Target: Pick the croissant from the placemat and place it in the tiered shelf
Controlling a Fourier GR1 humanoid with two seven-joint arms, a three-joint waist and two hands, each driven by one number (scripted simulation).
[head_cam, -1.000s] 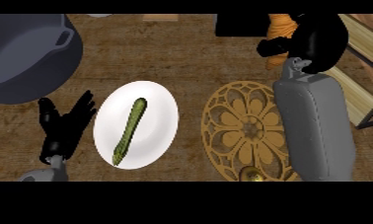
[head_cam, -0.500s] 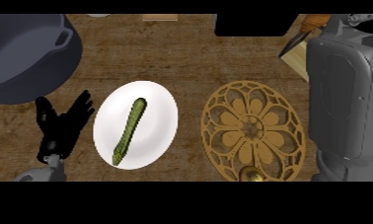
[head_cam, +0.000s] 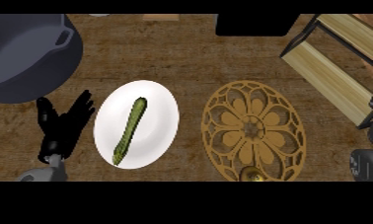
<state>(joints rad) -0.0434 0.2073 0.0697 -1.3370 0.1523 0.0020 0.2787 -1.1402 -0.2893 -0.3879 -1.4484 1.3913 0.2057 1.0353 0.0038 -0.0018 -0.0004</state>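
Brown counter (head_cam: 182, 55), tiered shelf (head_cam: 329, 77) far right

Dark brown wood-grain counter (head_cam: 182, 55)

Resting left hand (head_cam: 67, 124), plate (head_cam: 157, 100), placemat (head_cam: 251, 130), tiered shelf (head_cam: 329, 71)

White plate (head_cam: 157, 114) on the wooden counter (head_cam: 189, 55), bearing a green asparagus spear (head_cam: 130, 129) laid lengthwise. Dark grey pan (head_cam: 29, 57) at upper left, apart from the plate. Black box (head_cam: 256, 24) at the top edge.
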